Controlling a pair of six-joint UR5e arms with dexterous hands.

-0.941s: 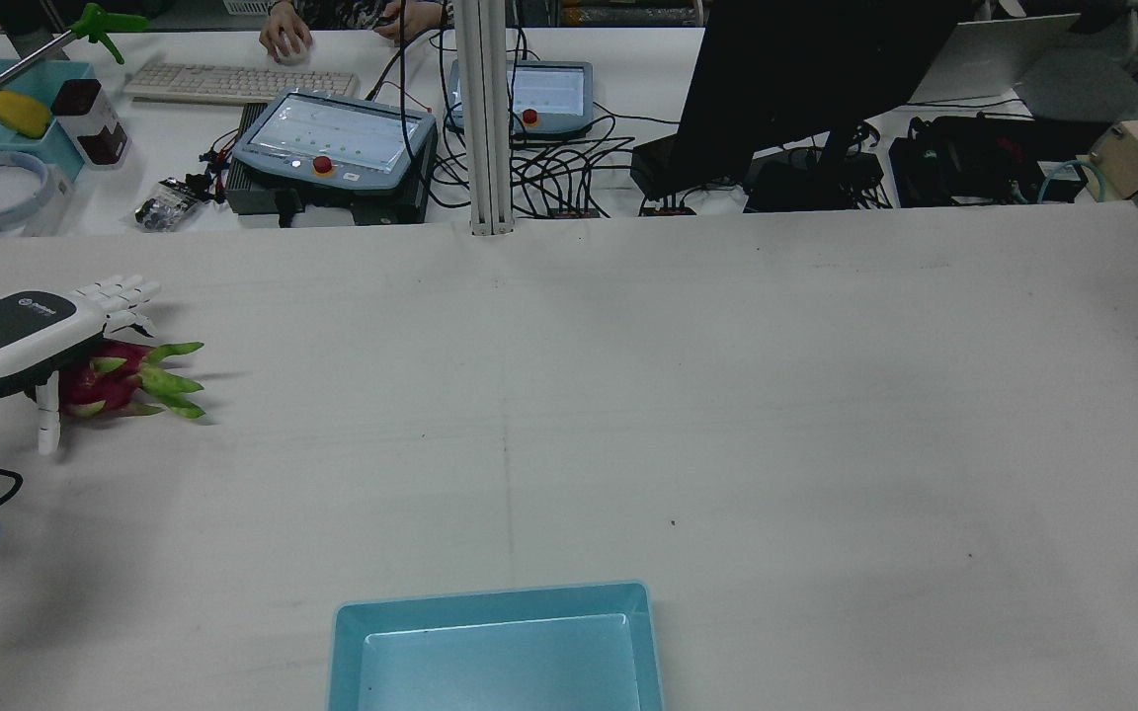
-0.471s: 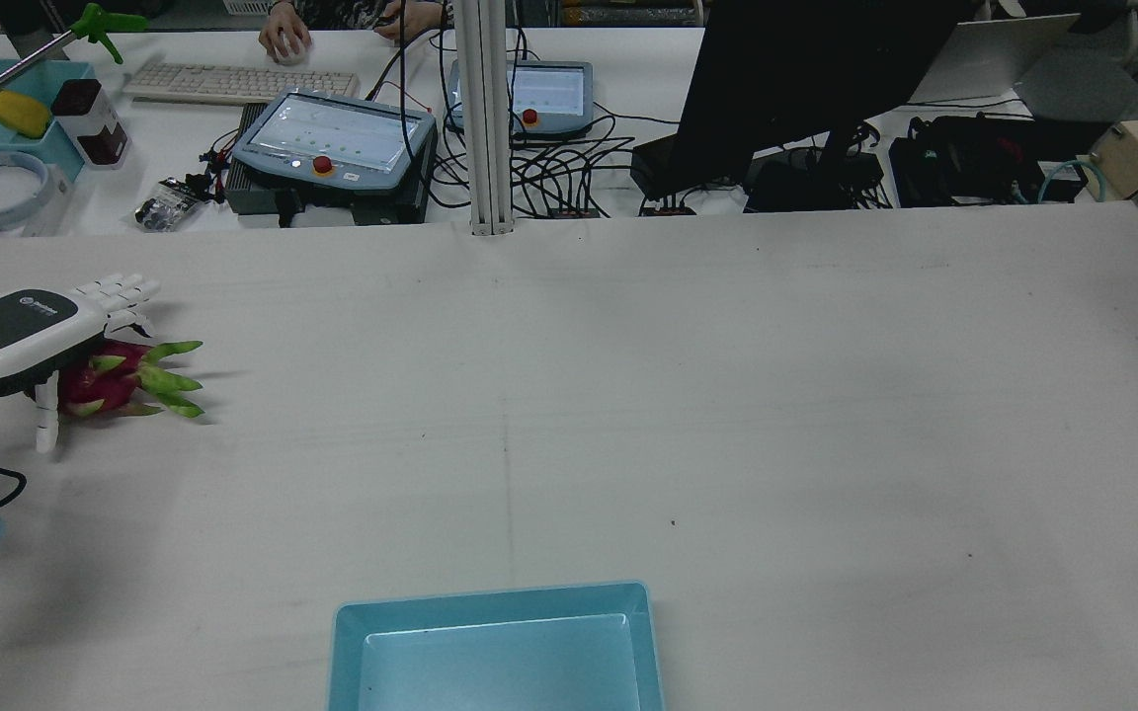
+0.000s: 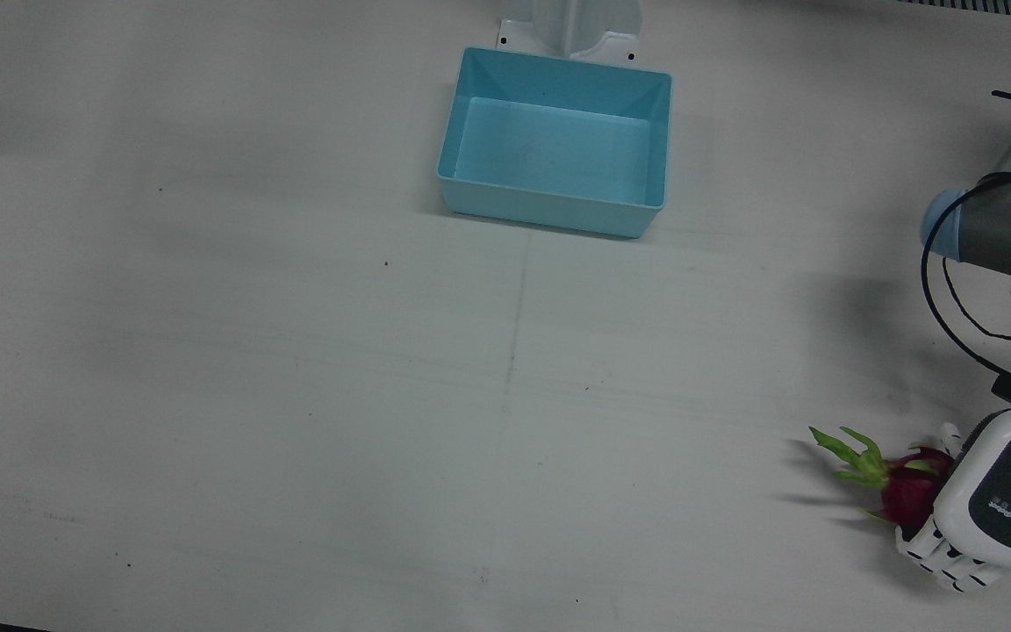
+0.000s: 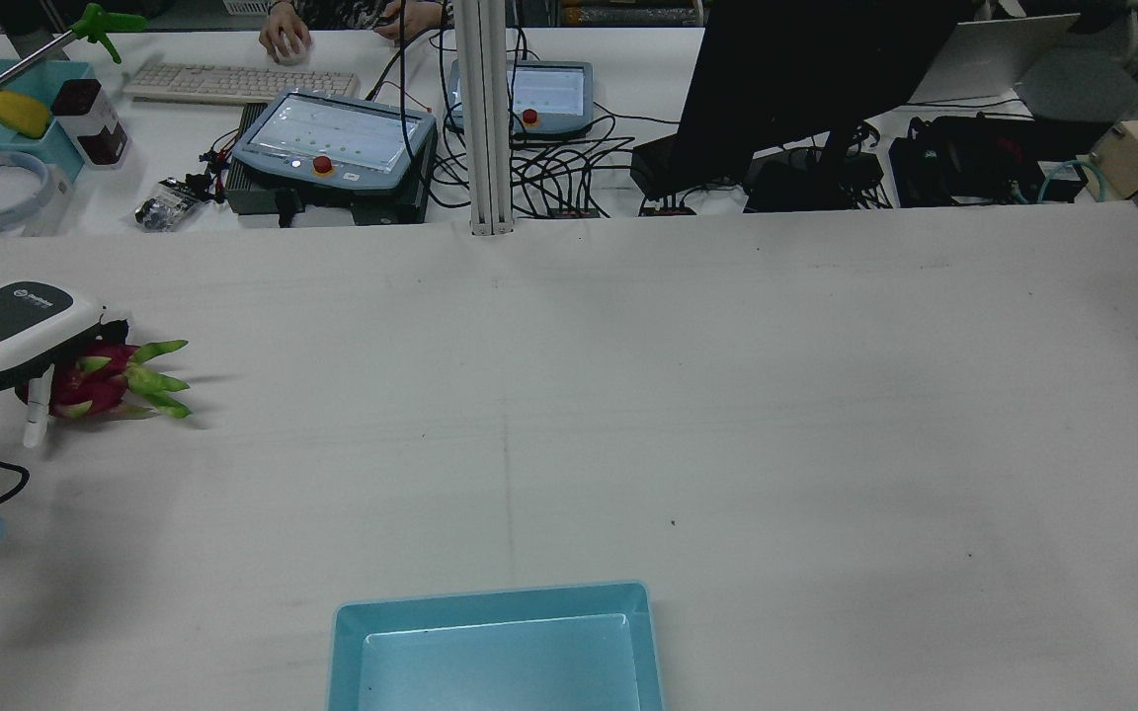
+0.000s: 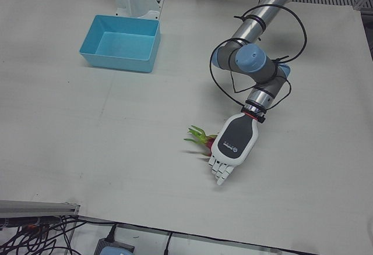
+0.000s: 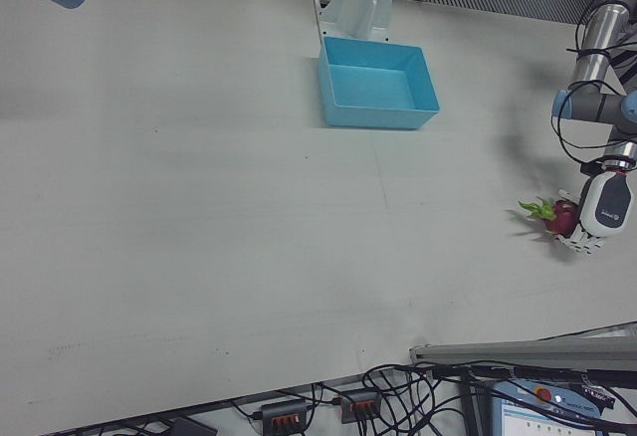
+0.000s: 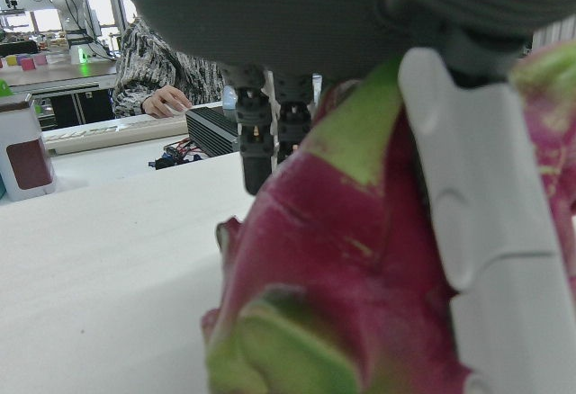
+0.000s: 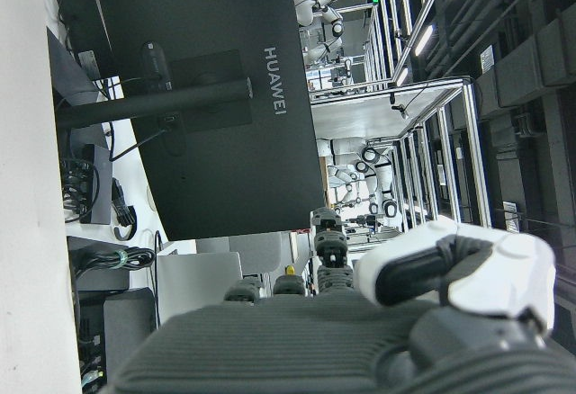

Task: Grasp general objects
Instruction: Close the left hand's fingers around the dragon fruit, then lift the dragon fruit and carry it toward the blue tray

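A magenta dragon fruit (image 4: 85,385) with green leaf tips lies on the white table at the far left of the rear view. My left hand (image 4: 6,331) sits on top of it, palm down, fingers curled down over the fruit. The thumb (image 4: 33,420) stands beside it. From the front, the fruit (image 3: 909,491) pokes out from under the left hand (image 3: 1001,500). In the left hand view the fruit (image 7: 342,277) fills the frame against the thumb (image 7: 477,196). My right hand (image 8: 378,322) shows only in its own view, holding nothing.
A light blue bin (image 3: 549,206) stands near the robot's side at mid-table, also seen as the bin (image 4: 490,597) from behind. Beyond the table's far edge are teach pendants (image 4: 337,138), cables, a monitor (image 4: 806,69) and a person at a keyboard.
The left hand's fingers, stretched out flat before, have curled down over the dragon fruit. Hand and fruit have shifted slightly to the left in the rear view.
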